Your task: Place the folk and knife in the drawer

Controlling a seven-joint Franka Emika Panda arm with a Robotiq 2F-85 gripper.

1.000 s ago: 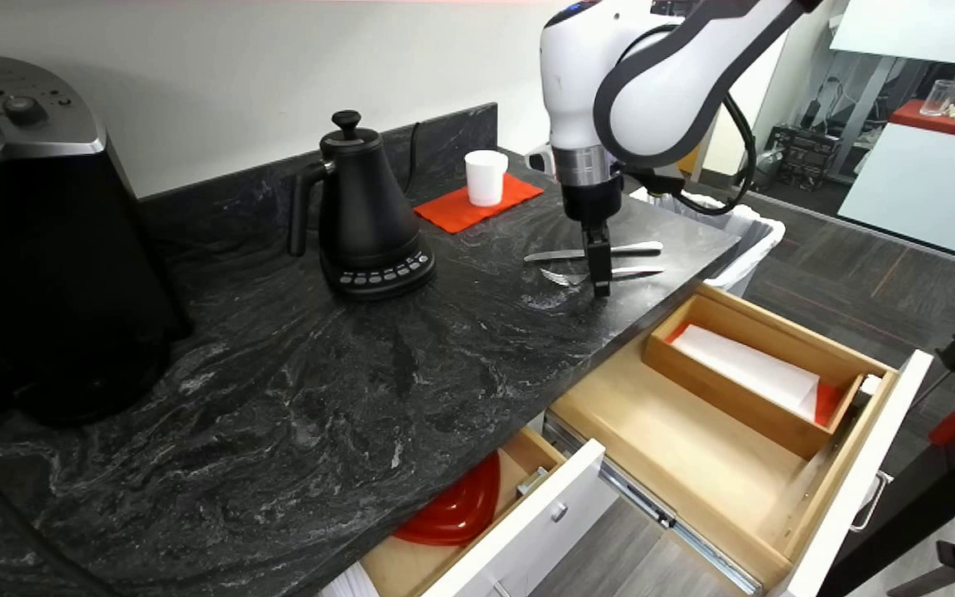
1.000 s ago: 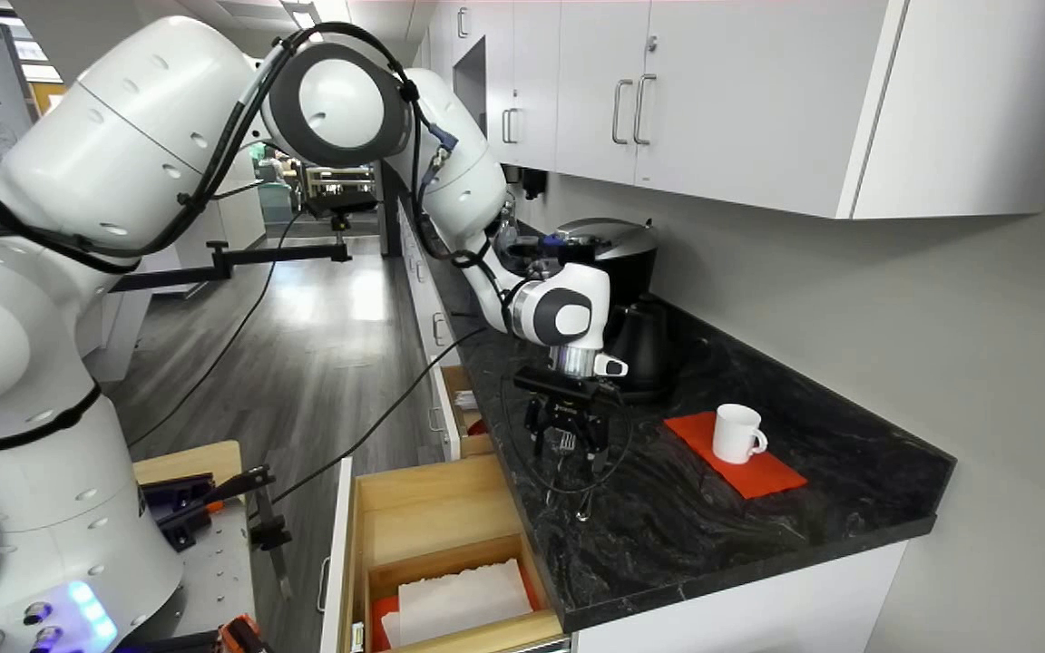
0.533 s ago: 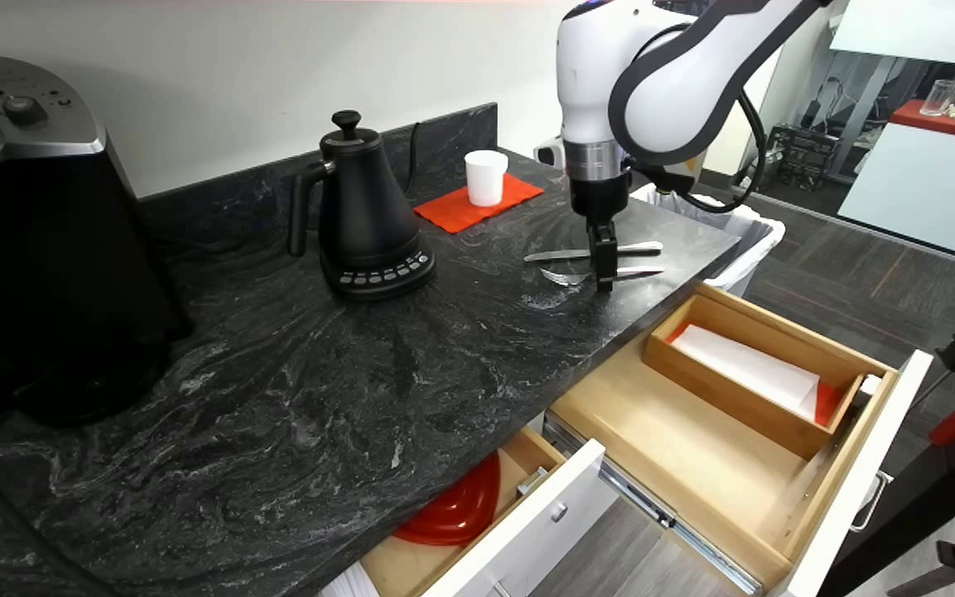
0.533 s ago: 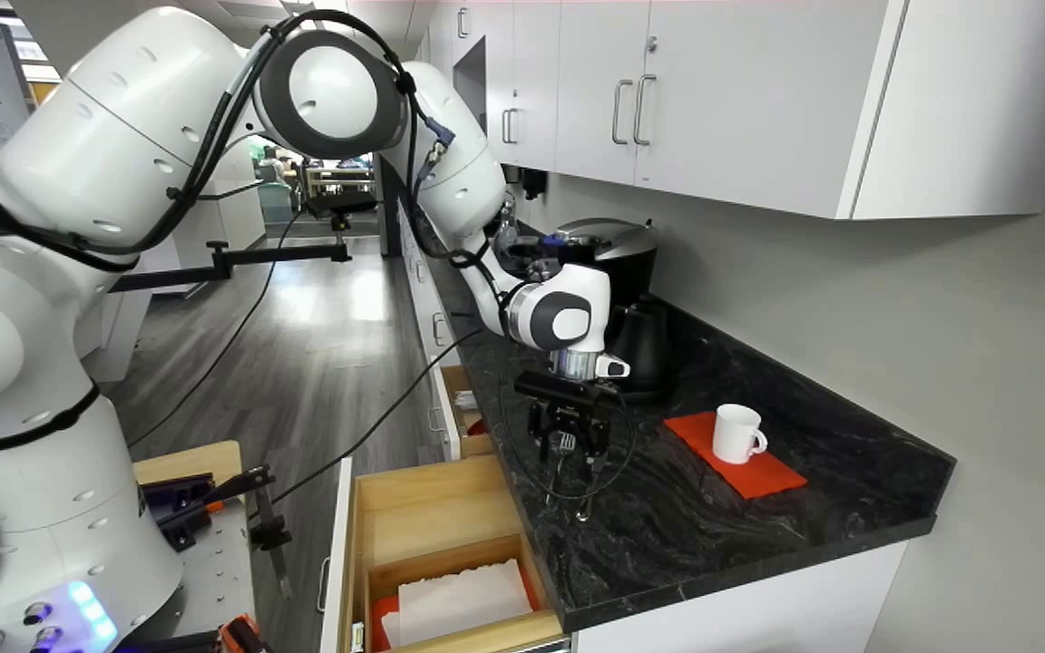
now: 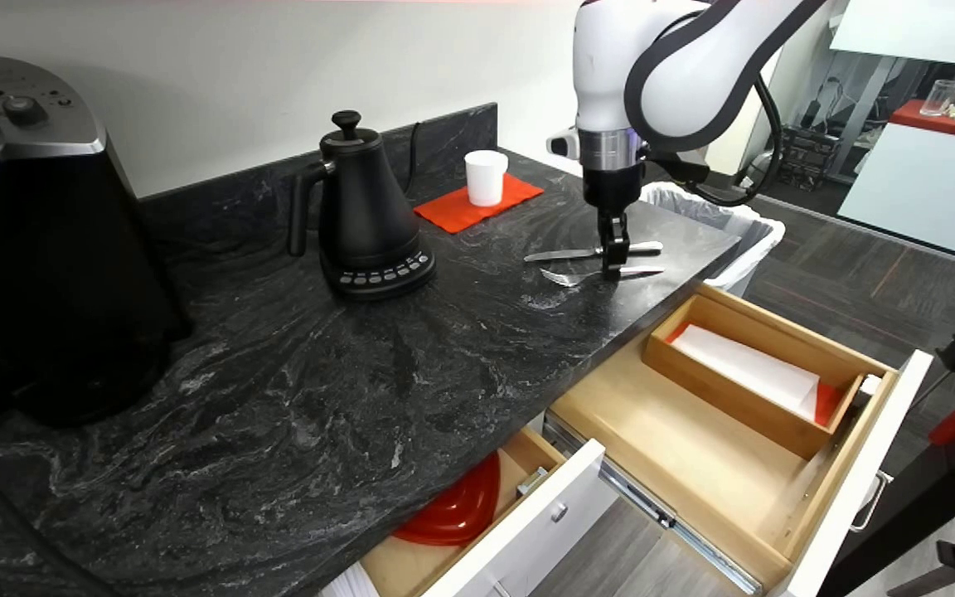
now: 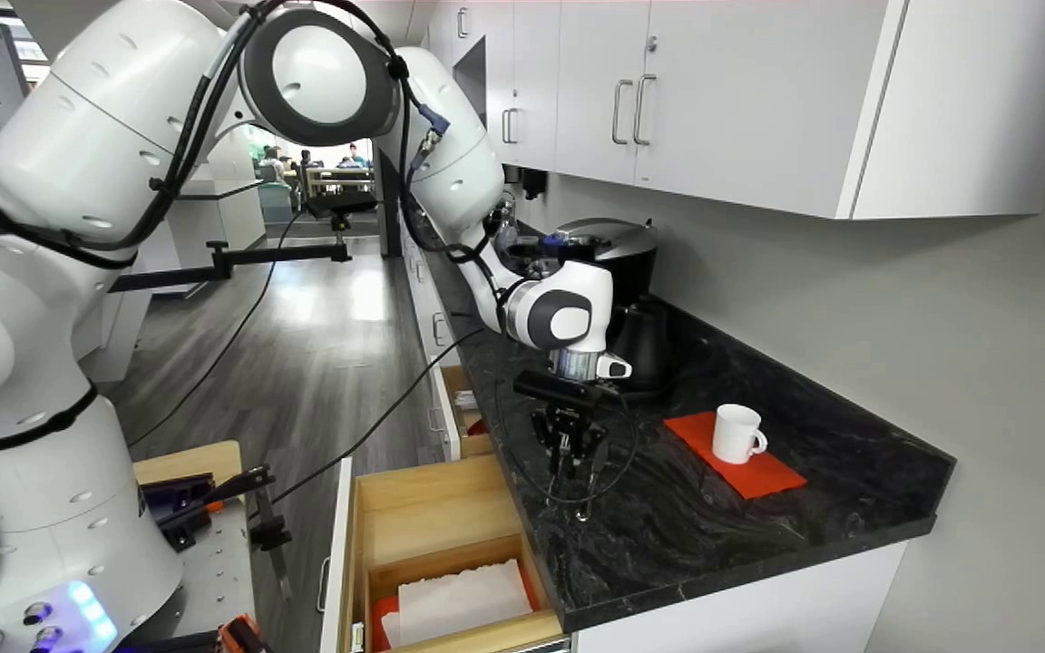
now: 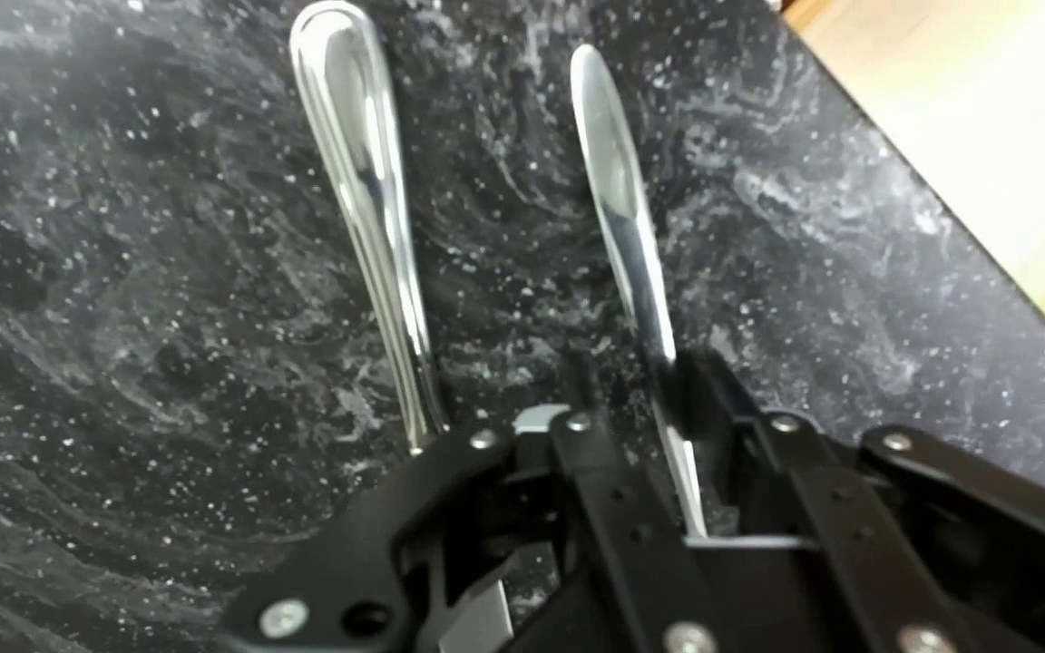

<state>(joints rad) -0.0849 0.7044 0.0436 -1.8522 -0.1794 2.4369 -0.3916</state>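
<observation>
Over the last second the black two-fingered pincer (image 7: 636, 390) has shifted toward the handle end of the slim, silver metal fork (image 7: 615, 181) and drawn its fingers markedly closer together; the fork has not moved on the black, pale-veined stone desk (image 5: 278, 398), nor has the silver metal knife (image 7: 365, 172) lying just beside it, handle pointing the same way. In the wrist view the fingers stand apart, straddling the fork's handle, with a gap showing on the knife side, so nothing is clamped; on the other side finger and metal look very close, and I cannot tell whether they touch. The work thus seems to have passed from lining up to grasping, with the fork chosen first. Neither piece is in the wide, shallow, light-wood drawer (image 5: 693, 431), which stands pulled out beneath the desk's edge with a smaller wood-rimmed tray (image 5: 726, 396) inside, so both placements lie ahead. Since the fork lies flat on hard stone, a shallow pinch could slip; the fingers should probably meet the handle low and firmly before any lift, and the finger between the two pieces could nudge the knife.
</observation>
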